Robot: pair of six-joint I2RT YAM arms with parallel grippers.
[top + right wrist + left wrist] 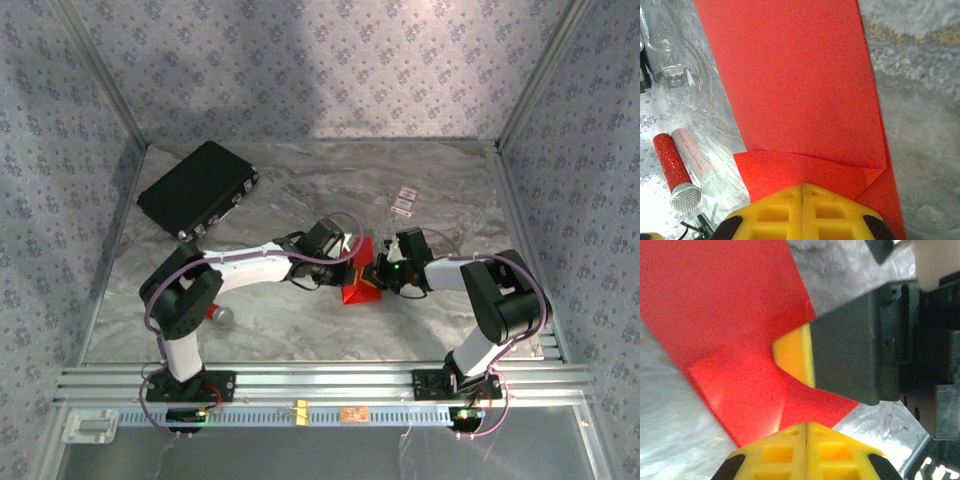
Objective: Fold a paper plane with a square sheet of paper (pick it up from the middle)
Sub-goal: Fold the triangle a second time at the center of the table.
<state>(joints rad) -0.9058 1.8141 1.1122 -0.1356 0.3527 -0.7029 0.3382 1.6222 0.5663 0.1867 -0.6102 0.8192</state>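
**Both tools shut, right tips down on the red sheet**

Left gripper [806, 426]: jaws closed flat together, tips above the square sheet of paper [730, 305], near a crease. Right gripper [802, 186]: also closed, tips at a folded flap. Pinching or only pressing, cannot tell. The sheet lies mid-table [300, 190] between the two, partly folded.

Judgement: thin, light and limp. It likely slides on the smooth top, holds a crease and tears if dragged. Best taken at a raised fold or edge.

Bright red square sheet of paper [358, 283], partly folded; middle of table [420, 170].
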